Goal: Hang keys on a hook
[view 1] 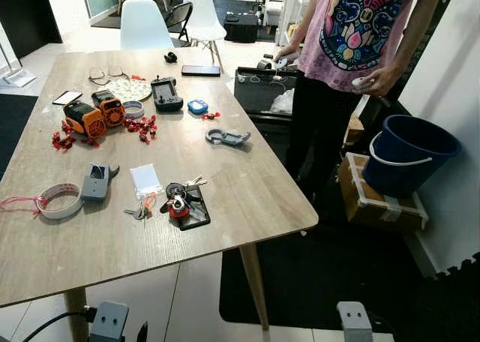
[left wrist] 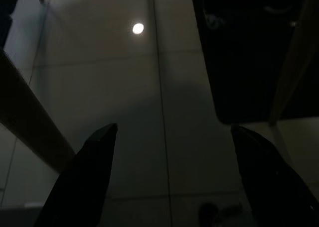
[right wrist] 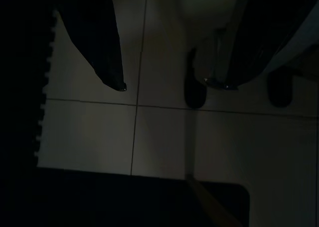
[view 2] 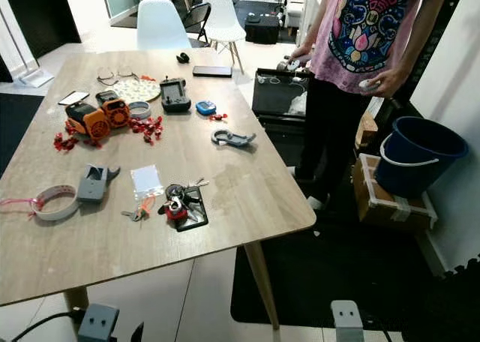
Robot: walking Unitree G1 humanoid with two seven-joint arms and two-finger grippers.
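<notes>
Sitting near the front edge of the long light-wood table (view 1: 247, 184): a bunch of silver keys with a red fob (view 1: 180, 202), resting partly on a small black card, just beside a clear plastic packet (view 1: 145, 179) and an orange-tagged key (view 1: 142, 208). Lying further left, a roll of white tape (view 1: 60, 200) and a grey block with a curved hook. Crowding the far half: an orange and black gadget (view 1: 93, 115), scattered red bits, a black handheld controller (view 1: 166, 94), a small blue device (view 1: 198, 106), a grey carabiner-like clip (view 1: 227, 137), a black phone (view 1: 201, 70).

Standing at the table's right side, a person in a pink patterned shirt (view 1: 364, 34), holding something small in each hand. Sitting on a cardboard box by the wall, a dark blue plastic bucket (view 1: 409, 154).

Hanging low over the tiled floor, both arms idling: left gripper (left wrist: 172, 142) showing its two black fingers spread wide apart, right gripper (right wrist: 169, 85) likewise gaping open, both wrist views looking pretty dark. Nothing clamped in either one.
</notes>
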